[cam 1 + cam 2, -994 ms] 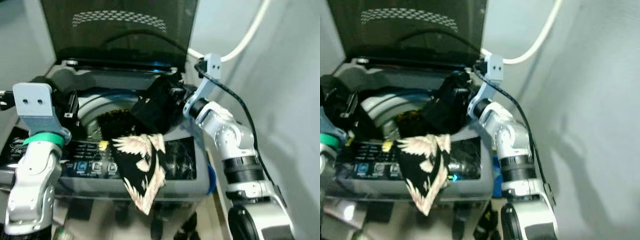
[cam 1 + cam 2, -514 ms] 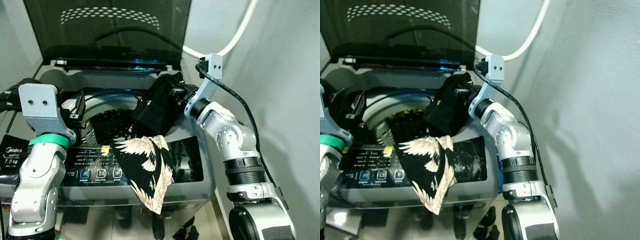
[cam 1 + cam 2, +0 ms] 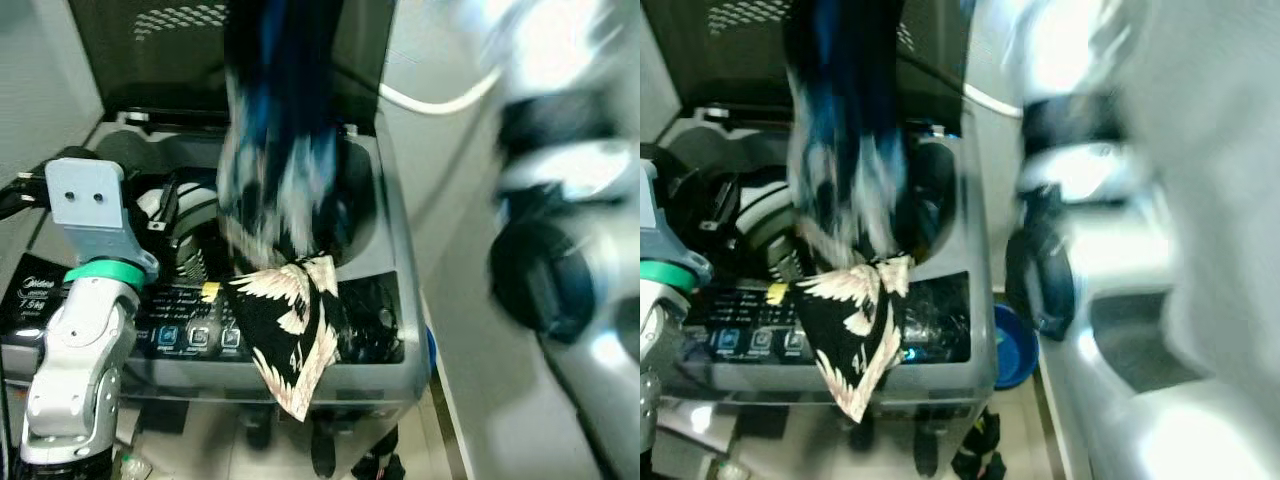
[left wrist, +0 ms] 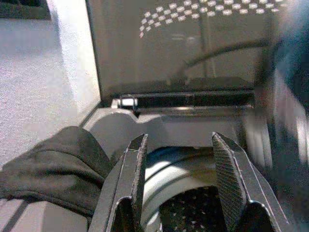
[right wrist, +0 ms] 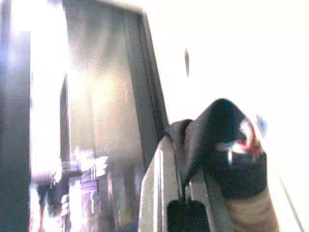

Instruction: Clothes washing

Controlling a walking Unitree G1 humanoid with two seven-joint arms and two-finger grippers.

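The right gripper [image 5: 203, 159] is clamped on a dark-blue and white patterned garment [image 3: 285, 150], hanging vertically at frame center above the washer drum [image 4: 193, 193]. The left gripper [image 4: 181, 179], jaws spread and empty, sits nearer the drum.

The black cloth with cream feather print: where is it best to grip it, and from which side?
Probably the loose tip of the black feather-print cloth hanging over the grey washing machine's front panel, approached from the front: it hangs free.

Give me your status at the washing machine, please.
Right gripper shut on patterned garment, lifted high. Black feather-print cloth draped over washing machine control panel. Left gripper open above the drum. Dark cloth beside it.
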